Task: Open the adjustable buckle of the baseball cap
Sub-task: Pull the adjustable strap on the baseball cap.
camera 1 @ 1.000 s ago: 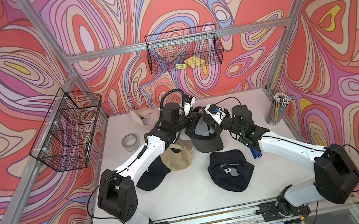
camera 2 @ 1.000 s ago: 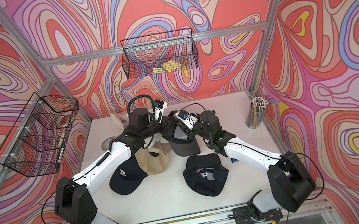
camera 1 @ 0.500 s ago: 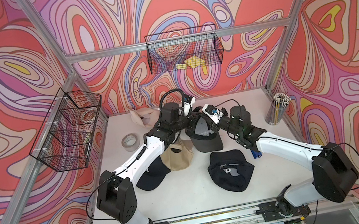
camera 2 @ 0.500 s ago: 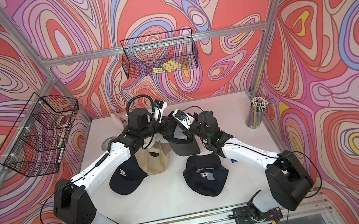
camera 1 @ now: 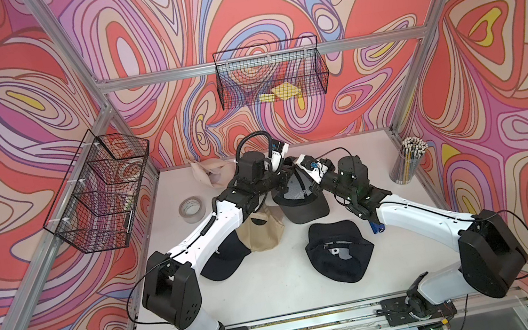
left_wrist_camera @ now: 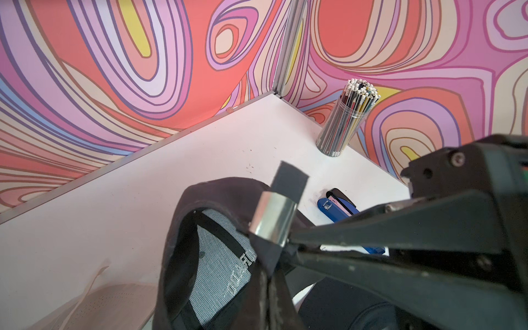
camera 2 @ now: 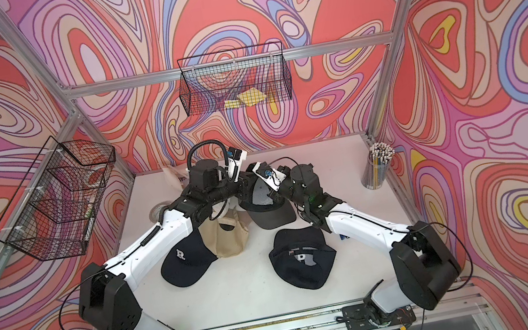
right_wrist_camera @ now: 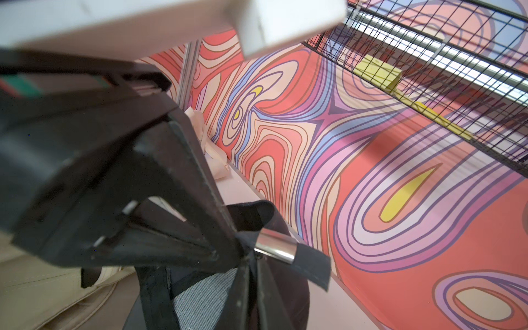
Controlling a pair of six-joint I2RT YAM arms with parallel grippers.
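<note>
A dark grey baseball cap (camera 1: 301, 199) with a mesh lining hangs brim-down over the table's back middle, held up between both grippers. Its silver buckle (left_wrist_camera: 273, 221) (right_wrist_camera: 275, 249) sits on the back strap, and the strap's short tail (left_wrist_camera: 291, 183) sticks out past it. My left gripper (left_wrist_camera: 268, 288) (camera 1: 284, 174) is shut on the strap right beside the buckle. From the other side my right gripper (right_wrist_camera: 251, 285) (camera 1: 302, 181) is shut on the strap at the buckle's edge. The two sets of fingertips almost touch. Both top views hide the buckle behind the wrists.
On the table lie a navy cap (camera 2: 185, 260) marked R, a beige cap (camera 1: 262, 228) and another navy cap (camera 1: 339, 255). A tape roll (camera 1: 191, 210), a pencil cup (camera 1: 408, 160) and a blue stapler (left_wrist_camera: 343, 211) stand around. Wire baskets (camera 1: 271, 76) (camera 1: 102, 190) hang on the walls.
My right gripper has moved in toward the cap's back and closed on the strap by the buckle. The left gripper has kept its hold without moving.
</note>
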